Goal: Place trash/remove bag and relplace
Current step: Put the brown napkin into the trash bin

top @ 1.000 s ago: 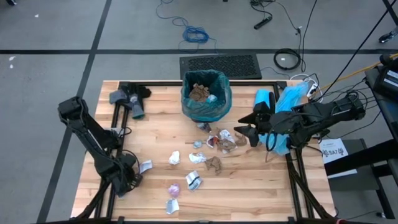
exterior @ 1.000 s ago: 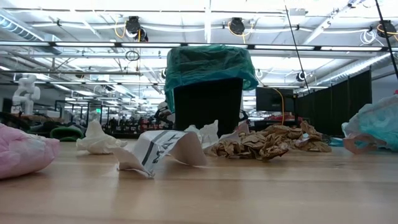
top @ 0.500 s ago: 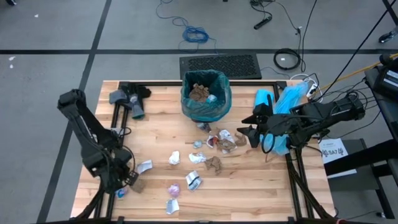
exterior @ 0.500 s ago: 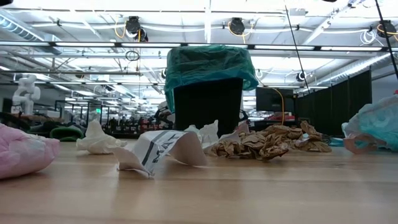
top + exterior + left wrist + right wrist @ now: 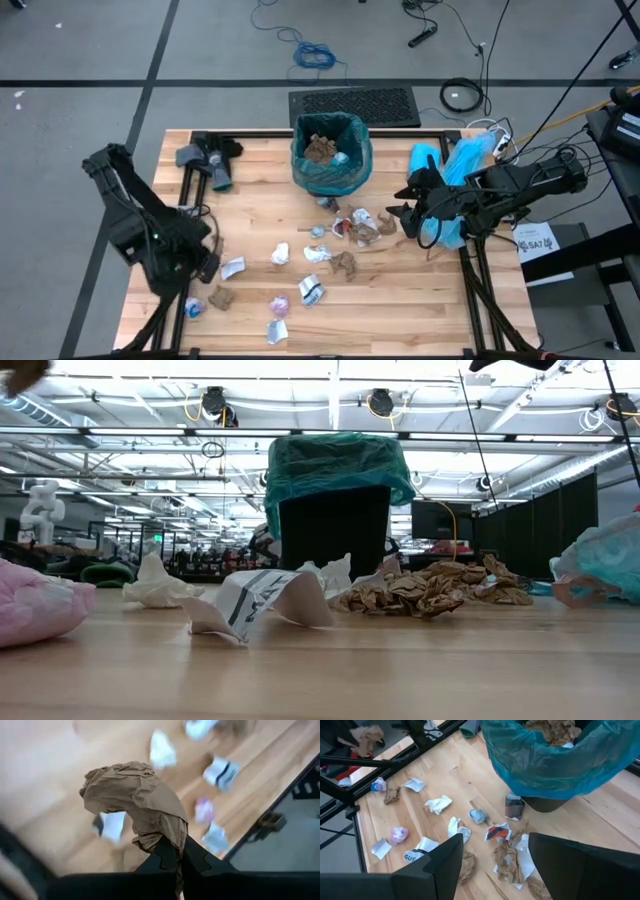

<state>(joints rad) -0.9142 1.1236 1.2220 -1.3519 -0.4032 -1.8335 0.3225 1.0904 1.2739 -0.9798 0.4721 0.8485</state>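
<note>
At the left edge of the wooden surface (image 5: 250, 215), the left hand (image 5: 177, 851) is clamped on a brown paper wad (image 5: 137, 802); only the left wrist view shows this grip clearly, with the wad bulging above the two closed fingers and the surface blurred below it. From above, that arm is seen lifted over the near-left corner, its hand hard to pick out.

The rest of the trash (image 5: 330, 250) lies strewn across the middle of the surface: white, blue and purple wrappers and brown wads, with a few pieces near the left edge. The low view adds a striped white wrapper (image 5: 255, 600) and a flattened brown paper heap (image 5: 430, 588) lying in front of the bin.

At the far middle stands the black bin (image 5: 333, 530), lined with the dark teal bag (image 5: 332, 155), whose rim folds over the outside. The high view shows brown paper already inside.

On the right, the right hand (image 5: 400, 213) hovers over the trash with its fingers (image 5: 437, 865) spread apart, holding nothing. A sky-blue plastic bag (image 5: 455, 160) lies just behind that arm.
</note>
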